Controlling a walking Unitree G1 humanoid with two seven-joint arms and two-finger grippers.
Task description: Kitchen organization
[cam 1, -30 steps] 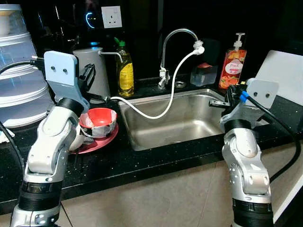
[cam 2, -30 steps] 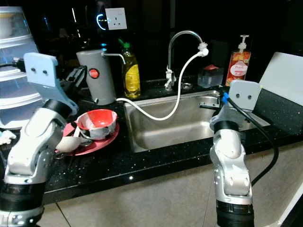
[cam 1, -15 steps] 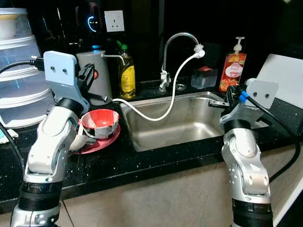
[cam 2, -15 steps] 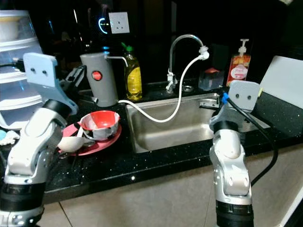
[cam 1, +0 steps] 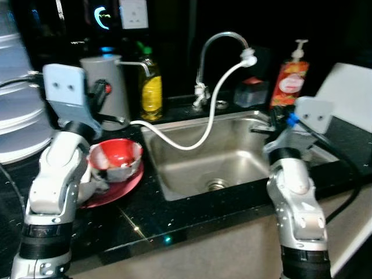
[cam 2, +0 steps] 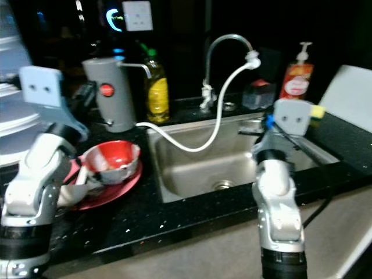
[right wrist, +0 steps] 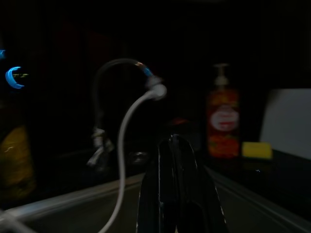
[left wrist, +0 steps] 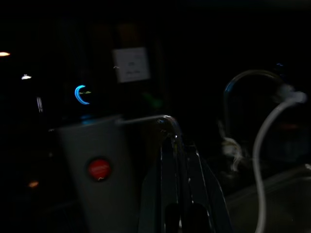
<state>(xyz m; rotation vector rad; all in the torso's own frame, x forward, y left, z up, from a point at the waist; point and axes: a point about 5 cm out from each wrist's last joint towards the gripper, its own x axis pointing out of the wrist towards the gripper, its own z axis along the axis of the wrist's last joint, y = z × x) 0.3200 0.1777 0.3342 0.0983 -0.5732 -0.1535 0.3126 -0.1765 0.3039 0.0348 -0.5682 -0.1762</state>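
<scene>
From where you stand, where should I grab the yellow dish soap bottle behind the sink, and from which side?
Grip the yellow bottle around its narrower upper body, below the green cap. It stands upright at the back of the counter. Come from the front, slightly sink side: the grey kettle crowds its left and the kettle's spout crosses near the cap. The left hand looks nearer.

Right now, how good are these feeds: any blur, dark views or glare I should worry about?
Eye views: soft all over with motion blur, though the sink, red bowl and faucet stay readable. Left wrist view: very dark; a blue light glows by the gray kettle. Right wrist view: dark, with hose and soap bottle faintly visible.
</scene>
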